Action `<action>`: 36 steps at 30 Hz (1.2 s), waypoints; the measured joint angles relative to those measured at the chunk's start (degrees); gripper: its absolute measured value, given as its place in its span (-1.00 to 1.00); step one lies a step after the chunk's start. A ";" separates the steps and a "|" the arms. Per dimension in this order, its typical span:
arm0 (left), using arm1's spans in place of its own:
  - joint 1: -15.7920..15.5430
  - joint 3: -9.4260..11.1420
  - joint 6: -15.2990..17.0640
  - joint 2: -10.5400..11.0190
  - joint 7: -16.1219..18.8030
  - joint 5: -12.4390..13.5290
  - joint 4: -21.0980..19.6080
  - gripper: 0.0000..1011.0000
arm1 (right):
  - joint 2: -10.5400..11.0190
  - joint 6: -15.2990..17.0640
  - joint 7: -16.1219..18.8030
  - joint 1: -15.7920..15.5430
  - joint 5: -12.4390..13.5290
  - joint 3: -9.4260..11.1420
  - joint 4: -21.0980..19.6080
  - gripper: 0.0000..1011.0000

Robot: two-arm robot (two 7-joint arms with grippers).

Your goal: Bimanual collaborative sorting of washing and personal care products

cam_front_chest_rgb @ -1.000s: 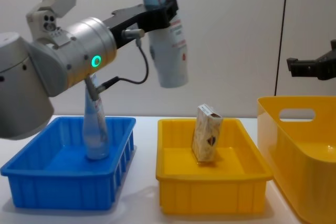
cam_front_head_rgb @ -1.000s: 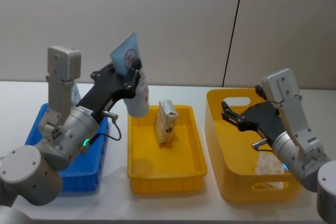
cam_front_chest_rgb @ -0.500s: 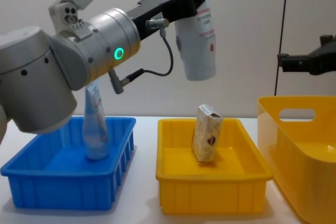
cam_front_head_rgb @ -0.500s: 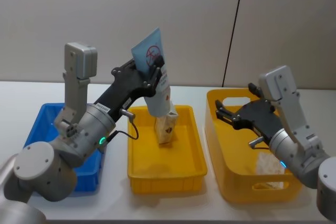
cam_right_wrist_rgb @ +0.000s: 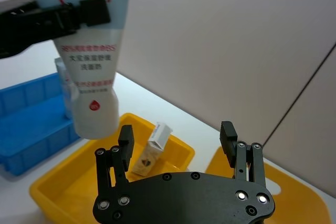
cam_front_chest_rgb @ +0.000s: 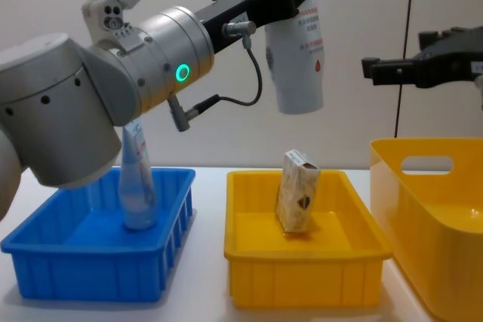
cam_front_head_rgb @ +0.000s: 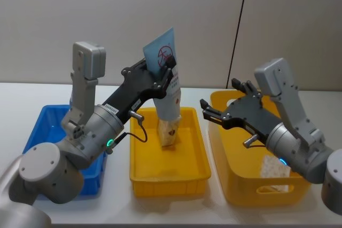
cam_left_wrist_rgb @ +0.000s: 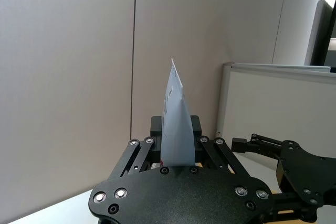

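Looking at the head view, you have the left gripper point(cam_front_head_rgb: 159, 73) clamped on the held tube point(cam_front_head_rgb: 166, 92) near its flat crimped end, at upper centre of the frame. The tube's long axis runs nearly upright, cap end down, and it hangs above the far end of the yellow tray point(cam_front_head_rgb: 200, 156), just over the packet point(cam_front_head_rgb: 168, 129) leaning there.

The right gripper point(cam_front_head_rgb: 219, 95) sits to the right of the tube, empty, with its jaws spread wide and its fingertips aimed leftward at it. The two are near but apart. In the chest view it comes in at the right edge point(cam_front_chest_rgb: 392, 67), about level with the tube's lower body point(cam_front_chest_rgb: 298, 58).

From the right wrist view the tube point(cam_right_wrist_rgb: 89, 66) hangs at upper left, off to one side of the gap between the fingers point(cam_right_wrist_rgb: 125, 139). For a handover you would likely close leftward and grip below the left gripper's hold.

The second tube point(cam_front_chest_rgb: 137, 179) stands in the blue bin point(cam_front_chest_rgb: 45, 262). The other packet point(cam_front_head_rgb: 275, 166) lies in the deep yellow bin point(cam_front_head_rgb: 224, 153).
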 joint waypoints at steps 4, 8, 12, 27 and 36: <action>-0.06 0.17 0.00 -0.02 -0.13 -0.10 0.00 -0.47 | 0.56 -0.14 2.09 0.43 1.00 -0.38 -0.45 0.99; -0.10 0.26 0.00 -0.04 -0.22 -0.18 -0.01 -0.47 | 1.16 -0.15 3.60 0.54 1.80 -0.59 -1.02 0.99; -0.12 0.33 0.00 -0.06 -0.28 -0.24 -0.02 -0.47 | 1.88 -0.14 5.02 0.52 2.64 -0.70 -1.72 0.99; -0.19 0.45 0.00 -0.10 -0.42 -0.34 -0.08 -0.47 | 3.48 -0.48 9.18 0.25 6.52 -0.45 -2.43 0.99; -0.20 0.51 0.00 -0.09 -0.47 -0.36 -0.08 -0.47 | 2.35 -1.78 11.45 2.62 9.07 -0.81 1.72 0.99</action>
